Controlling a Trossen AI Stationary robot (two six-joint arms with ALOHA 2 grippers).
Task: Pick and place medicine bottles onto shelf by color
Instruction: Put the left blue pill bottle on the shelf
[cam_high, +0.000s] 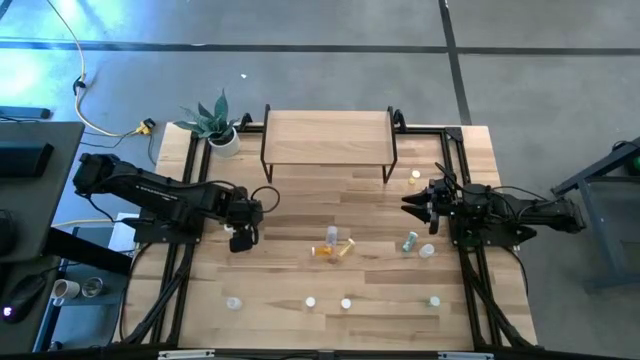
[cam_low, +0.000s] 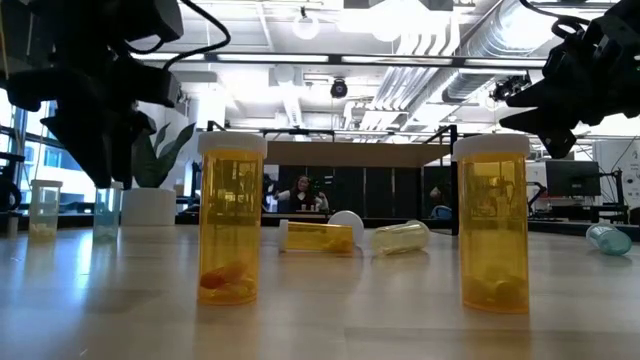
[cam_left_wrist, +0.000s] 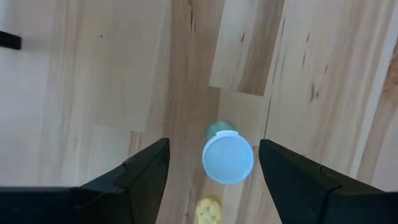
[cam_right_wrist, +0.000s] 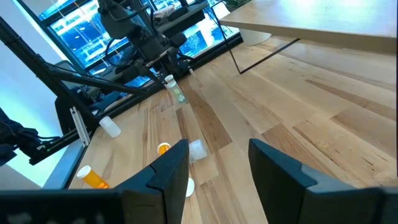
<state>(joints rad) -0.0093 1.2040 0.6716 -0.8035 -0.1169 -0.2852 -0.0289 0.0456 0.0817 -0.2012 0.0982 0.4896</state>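
Pale-capped green pill bottle (cam_left_wrist: 228, 157) stands centre-frame on the wooden surface (cam_left_wrist: 93, 74), between the left pincer's (cam_left_wrist: 214, 171) wide-spread fingers; descend straight, close gently below the cap to avoid tipping.

Two upright orange bottles (cam_low: 231, 220) (cam_low: 492, 222) stand near; two bottles (cam_low: 318, 237) (cam_low: 401, 237) lie farther between them, before the shelf (cam_low: 350, 153).

Grey floor (cam_high: 300, 80), exposed ceiling ducts (cam_low: 440, 60)

Bare shelf (cam_high: 328, 137); bottles (cam_high: 333, 249) mid-table.
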